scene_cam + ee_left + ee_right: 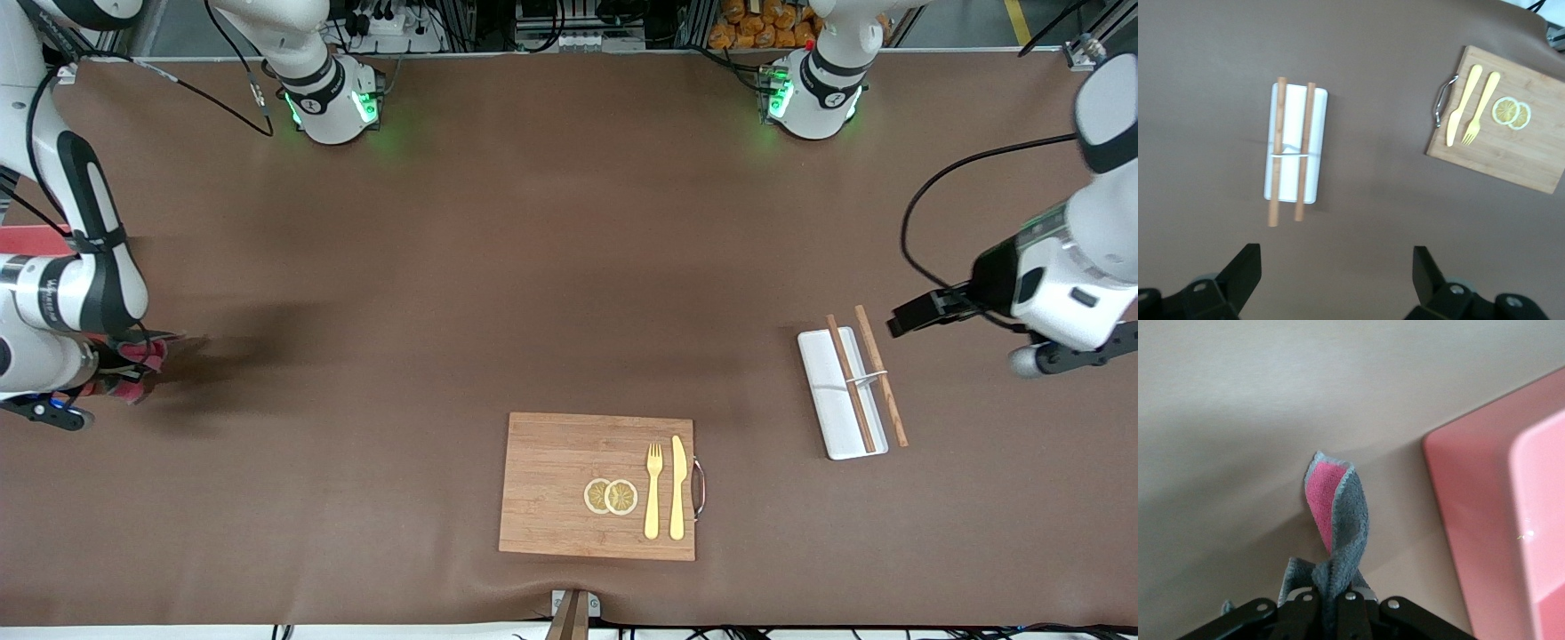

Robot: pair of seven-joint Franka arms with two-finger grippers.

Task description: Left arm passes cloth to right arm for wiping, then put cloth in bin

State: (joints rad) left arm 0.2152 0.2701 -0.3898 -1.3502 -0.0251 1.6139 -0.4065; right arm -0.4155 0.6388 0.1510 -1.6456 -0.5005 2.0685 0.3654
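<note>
My right gripper [1331, 608] is shut on the cloth [1340, 517], which hangs from it folded, magenta face inside and grey outside, over the brown table. Seen from the front, this gripper [120, 366] and the cloth [144, 356] are at the right arm's end of the table. The pink bin [1501, 520] lies close beside the cloth; in the front view only a red strip of the bin [31, 240] shows, the right arm covering the remainder. My left gripper [905, 320] hovers open and empty beside the white tray [822, 391]; in its own view the left gripper [1336, 280] holds nothing.
The white tray [1289, 143] carries two wooden chopsticks [1303, 150]. A wooden cutting board [569, 484] near the front edge holds lemon slices [611, 496], a yellow fork [653, 489] and a yellow knife [677, 487]. Cables trail by both arm bases.
</note>
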